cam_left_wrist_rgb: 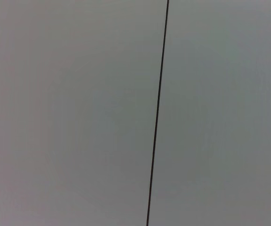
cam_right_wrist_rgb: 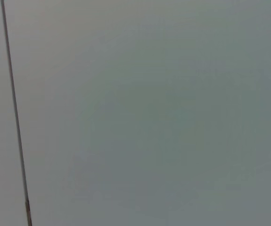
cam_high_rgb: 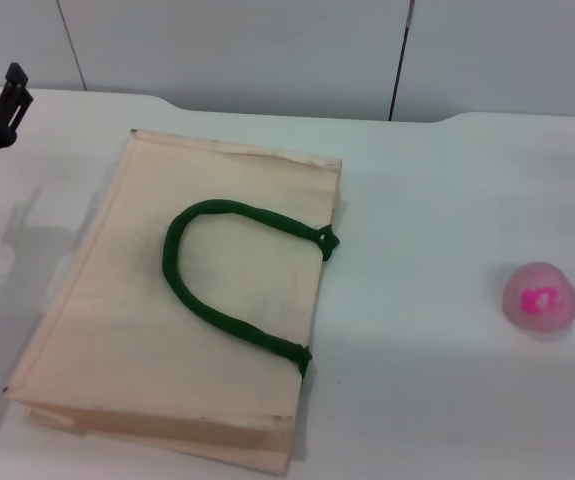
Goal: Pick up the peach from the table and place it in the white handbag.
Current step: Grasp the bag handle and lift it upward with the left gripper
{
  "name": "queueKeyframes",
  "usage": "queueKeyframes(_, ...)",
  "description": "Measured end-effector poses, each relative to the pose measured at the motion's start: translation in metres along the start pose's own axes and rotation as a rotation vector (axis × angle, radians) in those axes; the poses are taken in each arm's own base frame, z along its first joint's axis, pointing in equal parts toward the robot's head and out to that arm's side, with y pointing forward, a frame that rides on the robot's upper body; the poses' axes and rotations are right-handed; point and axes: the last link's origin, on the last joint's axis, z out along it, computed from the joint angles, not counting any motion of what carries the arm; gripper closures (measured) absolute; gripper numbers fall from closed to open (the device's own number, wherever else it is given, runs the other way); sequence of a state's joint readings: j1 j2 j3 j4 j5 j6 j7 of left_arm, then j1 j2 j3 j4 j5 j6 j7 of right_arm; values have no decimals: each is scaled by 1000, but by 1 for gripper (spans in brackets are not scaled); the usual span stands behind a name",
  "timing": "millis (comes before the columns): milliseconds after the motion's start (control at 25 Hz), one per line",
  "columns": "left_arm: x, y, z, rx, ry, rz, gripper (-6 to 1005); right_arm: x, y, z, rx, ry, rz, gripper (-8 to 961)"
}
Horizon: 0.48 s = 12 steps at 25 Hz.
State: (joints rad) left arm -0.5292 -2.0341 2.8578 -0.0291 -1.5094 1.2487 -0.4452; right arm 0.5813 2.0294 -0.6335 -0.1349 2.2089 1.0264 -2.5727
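Note:
The peach (cam_high_rgb: 539,297), a small pale pink ball with a bright magenta patch, sits on the white table (cam_high_rgb: 437,200) at the right. The white handbag (cam_high_rgb: 182,290), a cream fabric tote, lies flat left of centre, one dark green strap handle (cam_high_rgb: 229,285) looped on top of it. My left gripper (cam_high_rgb: 2,105) shows at the far left edge, back from the bag's far left corner, holding nothing. My right gripper is out of view. Both wrist views show only a grey wall panel with a dark seam.
A grey wall (cam_high_rgb: 267,50) with vertical seams stands behind the table's far edge. The left arm's shadow (cam_high_rgb: 22,245) falls on the table beside the bag. Bare tabletop lies between the bag and the peach.

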Motion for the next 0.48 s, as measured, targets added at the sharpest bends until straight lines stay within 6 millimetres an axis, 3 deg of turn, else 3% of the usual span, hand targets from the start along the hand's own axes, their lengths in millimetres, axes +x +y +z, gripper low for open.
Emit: queueKeyframes(480,0,2,1,-17,-5,-35,213,0,0,0,1,1,10,149)
